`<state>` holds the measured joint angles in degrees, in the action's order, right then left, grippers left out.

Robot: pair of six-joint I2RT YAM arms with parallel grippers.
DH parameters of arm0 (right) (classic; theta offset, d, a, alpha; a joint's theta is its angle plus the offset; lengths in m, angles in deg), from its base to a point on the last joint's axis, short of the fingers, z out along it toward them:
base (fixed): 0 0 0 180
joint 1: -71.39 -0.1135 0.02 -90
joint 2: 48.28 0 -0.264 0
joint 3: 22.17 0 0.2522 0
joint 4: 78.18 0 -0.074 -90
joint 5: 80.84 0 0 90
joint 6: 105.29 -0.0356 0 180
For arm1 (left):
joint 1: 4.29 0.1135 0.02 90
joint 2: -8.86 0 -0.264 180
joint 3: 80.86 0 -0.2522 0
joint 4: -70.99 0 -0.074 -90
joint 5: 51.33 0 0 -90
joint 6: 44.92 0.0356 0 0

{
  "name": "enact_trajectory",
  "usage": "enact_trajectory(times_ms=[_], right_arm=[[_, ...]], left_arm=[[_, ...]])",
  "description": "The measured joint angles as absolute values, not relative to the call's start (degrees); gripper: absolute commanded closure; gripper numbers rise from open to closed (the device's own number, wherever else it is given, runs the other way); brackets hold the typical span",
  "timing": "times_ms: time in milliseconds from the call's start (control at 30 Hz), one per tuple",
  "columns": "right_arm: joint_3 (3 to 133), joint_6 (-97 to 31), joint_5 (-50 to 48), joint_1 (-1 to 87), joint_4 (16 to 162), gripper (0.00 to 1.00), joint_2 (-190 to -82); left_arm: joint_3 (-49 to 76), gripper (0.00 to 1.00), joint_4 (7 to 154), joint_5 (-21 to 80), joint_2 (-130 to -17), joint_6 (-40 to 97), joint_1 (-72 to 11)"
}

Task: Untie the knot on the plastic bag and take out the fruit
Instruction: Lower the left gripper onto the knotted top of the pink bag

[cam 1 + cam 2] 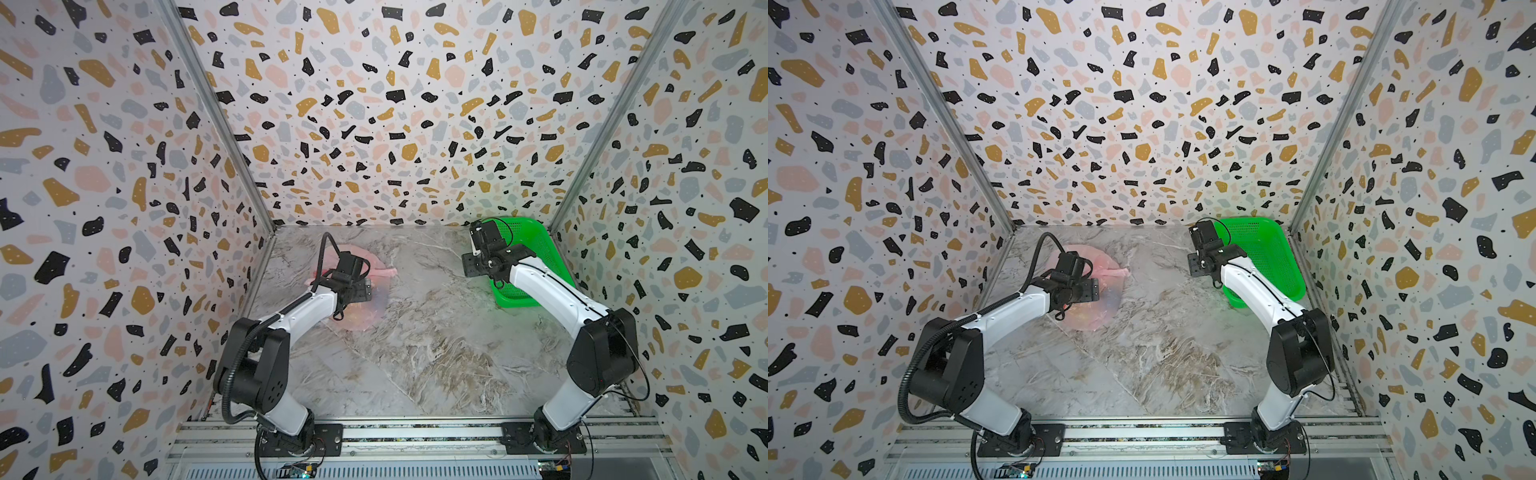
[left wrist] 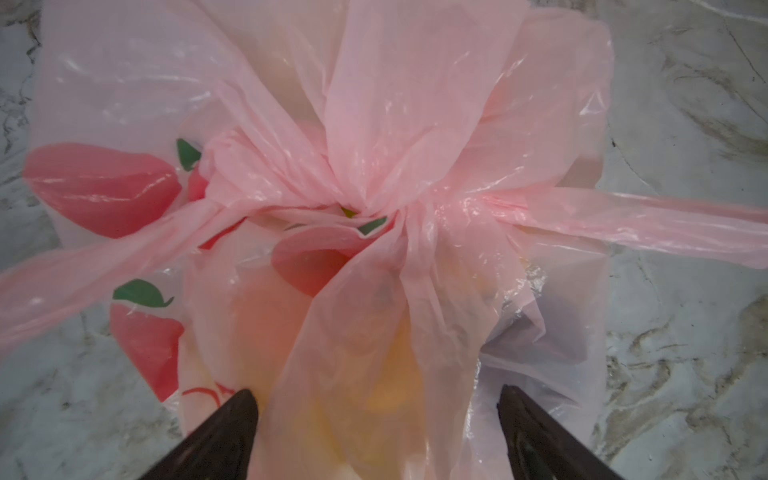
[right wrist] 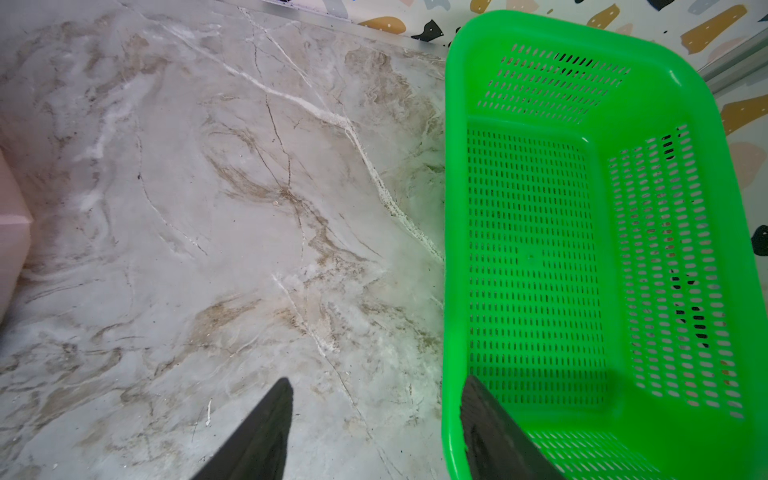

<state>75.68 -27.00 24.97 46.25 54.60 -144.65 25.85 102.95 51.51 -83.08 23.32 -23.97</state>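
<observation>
1. Plastic bag (image 1: 361, 316): pale pink and translucent, printed with red fruit and green leaves. It sits on the far left of the marble table (image 1: 415, 357), under the left arm's wrist, and holds the fruit.
2. Green mesh basket (image 3: 453, 208): stands far right beside the right wall, with its long axis running near to far.
3. Left gripper (image 2: 376, 399): hovers directly above the bag, jaws spread wide and clasping nothing.
4. Right gripper (image 3: 378, 382): jaws apart with nothing between them, above the basket's left rim.
5. Fruit (image 2: 395, 374): blurred yellow, orange and dark shapes seen through the plastic.
6. Knot (image 2: 365, 203): tied, at the bag's top centre. Its handles stretch to opposite sides, and in a top view one handle end (image 1: 384, 272) lies pointing right.
</observation>
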Motion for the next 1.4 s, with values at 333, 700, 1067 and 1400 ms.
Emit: enact_trajectory(times_ms=[333,700,1067,1400], right_arm=[[75.4,-27.0,25.0,46.2,54.9,0.34,-144.5],[73.0,-27.0,24.9,46.2,55.4,0.34,-142.1],[71.9,-26.8,22.3,47.0,55.3,0.34,-139.2],[71.1,-25.4,12.3,48.0,55.6,0.3,-138.7]], left_arm=[[22.9,0.71,99.4,53.3,-89.0,23.7,-24.9],[24.3,1.0,97.2,52.3,-88.7,29.7,-29.9],[27.4,1.0,99.0,42.0,-81.1,39.8,-45.3],[38.7,1.0,105.9,43.5,-67.9,39.3,-51.7]])
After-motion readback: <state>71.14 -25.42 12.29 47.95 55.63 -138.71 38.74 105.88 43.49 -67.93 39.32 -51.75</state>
